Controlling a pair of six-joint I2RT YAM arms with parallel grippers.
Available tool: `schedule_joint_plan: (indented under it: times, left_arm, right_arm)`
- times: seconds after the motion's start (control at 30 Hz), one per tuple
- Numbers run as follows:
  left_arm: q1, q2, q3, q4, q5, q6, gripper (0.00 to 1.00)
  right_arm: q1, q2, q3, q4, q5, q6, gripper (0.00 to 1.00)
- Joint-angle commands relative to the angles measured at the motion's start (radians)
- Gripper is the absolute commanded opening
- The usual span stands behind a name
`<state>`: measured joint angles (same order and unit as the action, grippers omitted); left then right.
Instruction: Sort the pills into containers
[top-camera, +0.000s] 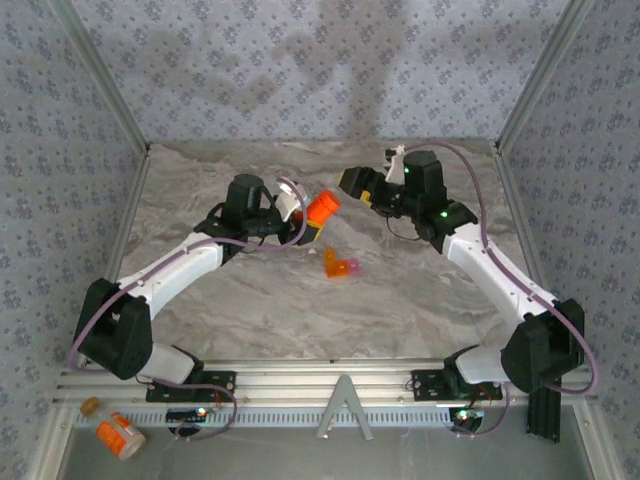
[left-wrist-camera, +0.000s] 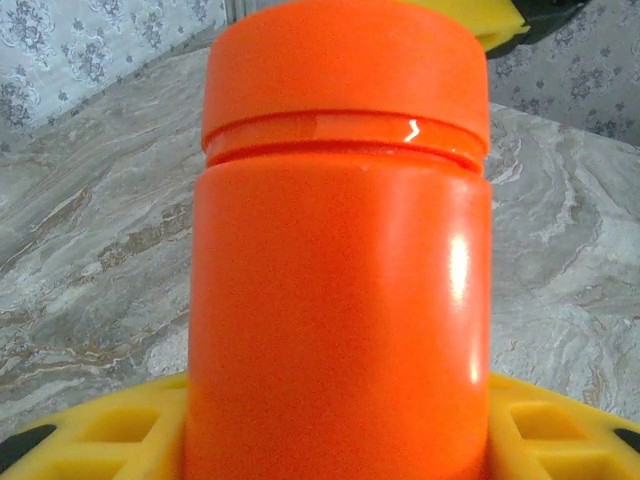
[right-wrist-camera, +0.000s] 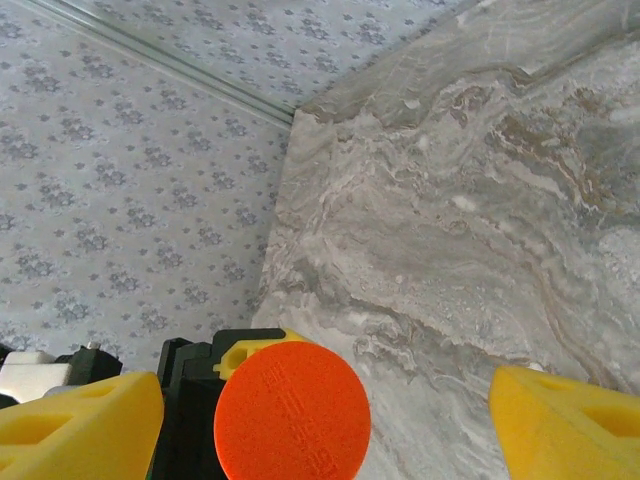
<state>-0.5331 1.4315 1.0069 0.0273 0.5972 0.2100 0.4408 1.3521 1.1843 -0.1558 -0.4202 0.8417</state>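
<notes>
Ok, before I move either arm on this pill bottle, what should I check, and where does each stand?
1. Left end effector gripping the pill bottle: ok, it is clamped between the yellow fingers.
2. Cap off: not ok, it sits on the bottle.
3. Right end effector lined up on the cap: ok, with a finger on each side.
4. Right end effector gripping the cap: not ok, jaws wide apart, clear of it.
5. Small box out of the way: ok, it lies on the table between the arms.
6. Pills inside the bottle: cannot tell.
</notes>
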Motion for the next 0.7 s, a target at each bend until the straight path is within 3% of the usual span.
schedule_joint_plan:
  times: [0.0, 0.43, 0.6, 0.67]
  left_arm:
    - [-0.007, -0.011, 0.005, 0.043, 0.014, 0.018, 0.00]
    - [-0.008, -0.008, 0.010, 0.058, 0.018, 0.011, 0.00]
    - [-0.007, -0.005, 0.010, 0.056, 0.019, 0.012, 0.00]
    - [-0.007, -0.007, 0.010, 0.057, 0.019, 0.012, 0.00]
  right_arm:
    - [0.033, 0.032, 0.067, -0.064, 0.072, 0.037, 0.87]
    - [0.122, 0.106, 0.104, -0.043, 0.078, 0.037, 0.80]
    - [0.123, 0.105, 0.086, -0.030, 0.063, 0.043, 0.65]
    - [0.120, 0.105, 0.075, -0.023, 0.054, 0.037, 0.53]
